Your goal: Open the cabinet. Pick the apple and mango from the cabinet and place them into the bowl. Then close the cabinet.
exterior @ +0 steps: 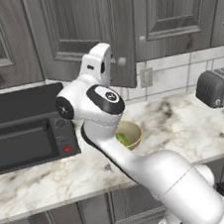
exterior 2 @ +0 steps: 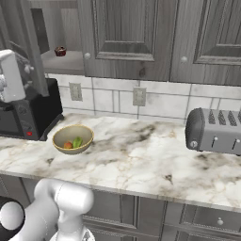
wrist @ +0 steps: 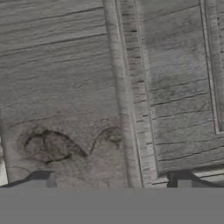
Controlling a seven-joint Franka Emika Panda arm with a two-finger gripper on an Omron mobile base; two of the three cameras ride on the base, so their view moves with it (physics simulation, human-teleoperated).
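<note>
Up close, the hand view shows the gripper [wrist: 113, 181] with its two dark tips spread wide and nothing between them, facing dark grey wood grain of the cabinet [wrist: 65, 87], a raised vertical strip running down just right of the middle; whether the tips touch the wood cannot be told. From the left base view the white hand is raised in front of the cabinet's swung-out left door [exterior: 81, 33], just beside its small pale knob [exterior: 122, 61]; the other door is shut. From the right base view that door stands ajar and the shelf [exterior 2: 63, 61] inside is exposed, with a small dark red object [exterior 2: 60, 51] on it, too small to name. On the marble counter [exterior 2: 141, 146] sits the bowl [exterior 2: 72, 139], beside the black microwave [exterior 2: 28, 115]; the orange-red apple [exterior 2: 68, 145] and the green mango [exterior 2: 77, 141] lie inside it, touching each other. A grey toaster [exterior 2: 214, 131] stands well apart to the right.
</note>
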